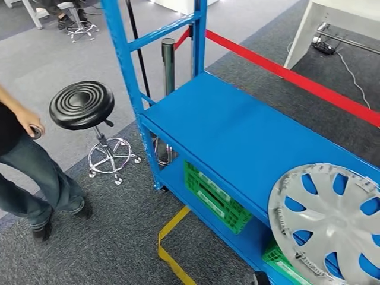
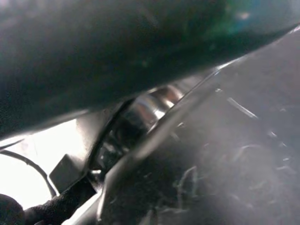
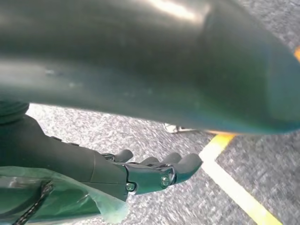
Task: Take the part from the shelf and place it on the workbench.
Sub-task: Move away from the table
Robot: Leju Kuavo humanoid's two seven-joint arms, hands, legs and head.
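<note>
Silver hubcap [image 1: 329,222] lies flat at the near right end of the blue shelf [image 1: 233,133], untouched, while the right hand [image 3: 155,171] hangs low over carpet holding nothing, fingers loosely extended; the robot should square up before reaching, the left hand's state unreadable.

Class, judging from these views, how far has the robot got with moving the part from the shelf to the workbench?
Done: nothing. The silver wheel cover lies on the blue shelf, untouched. In hand: the right hand hangs empty above the carpet. Left: grasping, carrying and placing it.
</note>
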